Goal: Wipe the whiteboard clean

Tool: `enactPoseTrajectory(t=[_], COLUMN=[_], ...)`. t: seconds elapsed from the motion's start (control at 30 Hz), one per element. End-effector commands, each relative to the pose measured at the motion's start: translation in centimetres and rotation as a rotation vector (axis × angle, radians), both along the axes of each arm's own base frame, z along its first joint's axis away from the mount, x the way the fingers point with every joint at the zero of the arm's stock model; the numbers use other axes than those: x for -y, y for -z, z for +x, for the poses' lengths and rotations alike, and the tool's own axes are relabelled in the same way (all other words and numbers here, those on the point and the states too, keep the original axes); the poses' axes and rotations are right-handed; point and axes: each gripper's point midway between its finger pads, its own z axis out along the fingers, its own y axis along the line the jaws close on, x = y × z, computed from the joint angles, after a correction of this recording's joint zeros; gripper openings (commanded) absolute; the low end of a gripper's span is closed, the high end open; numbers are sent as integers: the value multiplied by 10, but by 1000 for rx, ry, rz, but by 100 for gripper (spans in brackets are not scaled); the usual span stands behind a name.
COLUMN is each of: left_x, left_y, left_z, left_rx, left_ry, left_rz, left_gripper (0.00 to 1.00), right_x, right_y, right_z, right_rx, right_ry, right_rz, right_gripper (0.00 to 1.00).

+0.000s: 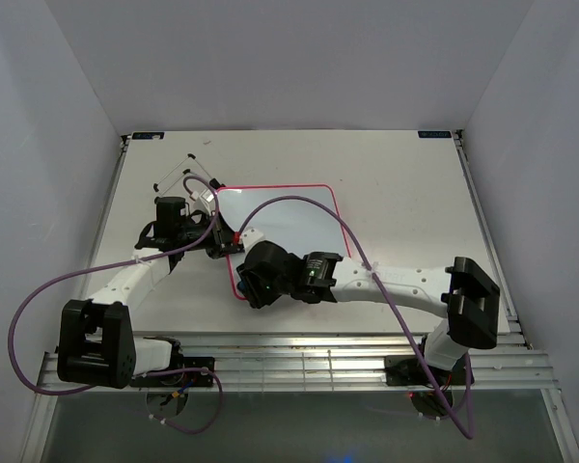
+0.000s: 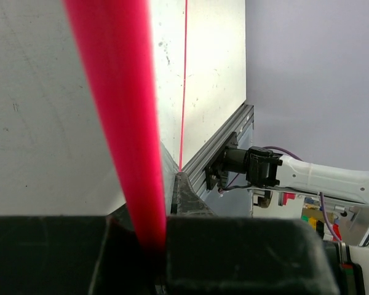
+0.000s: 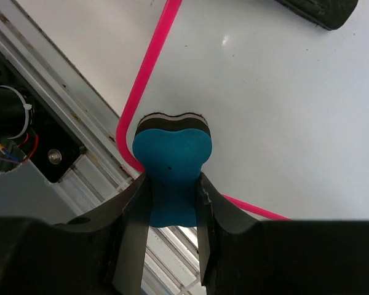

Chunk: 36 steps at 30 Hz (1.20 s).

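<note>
The whiteboard (image 1: 294, 227), glossy white with a thin pink-red rim, is held up over the middle of the table, and no writing shows on it. My left gripper (image 1: 219, 241) is shut on its left edge. In the left wrist view the red rim (image 2: 120, 123) runs down into the closed jaws of that gripper (image 2: 154, 246). My right gripper (image 1: 248, 286) is shut on the blue bone-shaped eraser (image 3: 172, 163), which is pressed onto the board's near-left corner just inside the rim (image 3: 144, 74). The right gripper (image 3: 172, 200) holds the eraser at its waist.
A thin black wire stand (image 1: 179, 176) sits at the back left of the table. An aluminium rail (image 1: 318, 352) runs along the near edge just below the eraser. White walls enclose the table on three sides. A purple cable (image 1: 299, 204) arcs over the board.
</note>
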Motion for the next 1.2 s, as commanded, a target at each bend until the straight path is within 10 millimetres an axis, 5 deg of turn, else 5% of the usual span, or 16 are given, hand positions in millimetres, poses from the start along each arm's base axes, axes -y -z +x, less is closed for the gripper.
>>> enactPoseTrajectory(t=[0.0, 0.13, 0.33, 0.5, 0.7, 0.87, 1.0, 1.17], left_x=[-15, -13, -12, -8, -3, 2, 3, 3], left_y=[24, 23, 23, 25, 27, 32, 34, 36], left_z=[10, 9, 8, 4, -1, -9, -9, -9], left_rx=[23, 23, 24, 7, -14, -52, -65, -79], left_ry=[-79, -68, -60, -32, 18, 67, 74, 81], left_rz=[141, 133, 126, 102, 67, 32, 27, 25], left_gripper=[0, 0, 0, 0, 0, 0, 0, 0], right_x=[27, 94, 191, 232, 221, 191, 147, 133], right_y=[39, 81, 132, 151, 138, 103, 60, 37], right_z=[14, 52, 76, 91, 116, 132, 121, 126], right_rx=[-37, -68, -192, -266, -282, -251, -283, -261], right_ry=[42, 193, 363, 415, 353, 271, 107, 54], right_rz=[-97, -209, -272, -270, -194, -73, 163, 231], right_gripper=[8, 8, 8, 8, 8, 8, 8, 8])
